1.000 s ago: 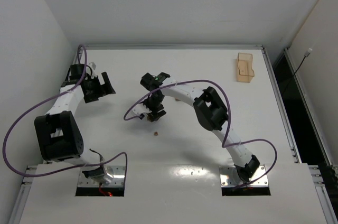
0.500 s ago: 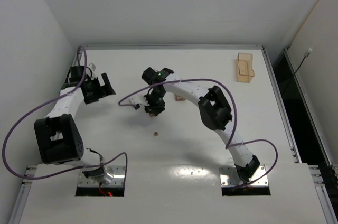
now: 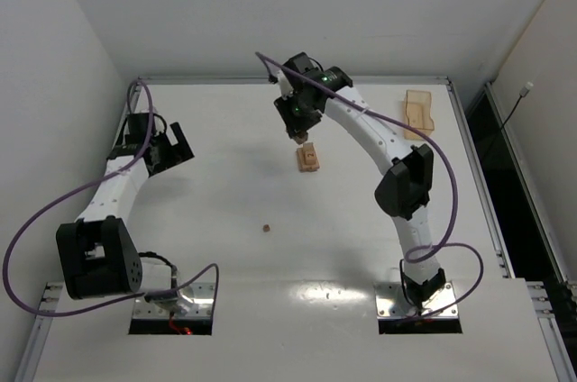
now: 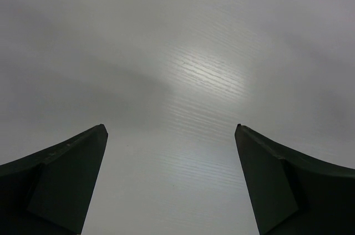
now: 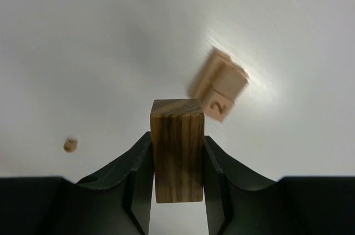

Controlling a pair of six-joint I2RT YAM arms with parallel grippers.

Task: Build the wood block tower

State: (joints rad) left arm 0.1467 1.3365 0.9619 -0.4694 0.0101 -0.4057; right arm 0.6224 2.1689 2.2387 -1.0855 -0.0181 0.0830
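With the right pincer (image 5: 177, 160) clamped on a dark wood block (image 5: 176, 135), I'd centre it above the tower (image 5: 219, 85) just ahead-right before lowering.

Bare table (image 3: 216, 220) surrounds the tower (image 3: 308, 158); a tiny cube (image 3: 266, 228) lies well apart.

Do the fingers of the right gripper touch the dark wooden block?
Touching. In the right wrist view both fingers press against the sides of the dark block.

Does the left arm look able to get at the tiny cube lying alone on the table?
Probably yes: the left gripper is open and empty, and nothing stands between it and the tiny cube.
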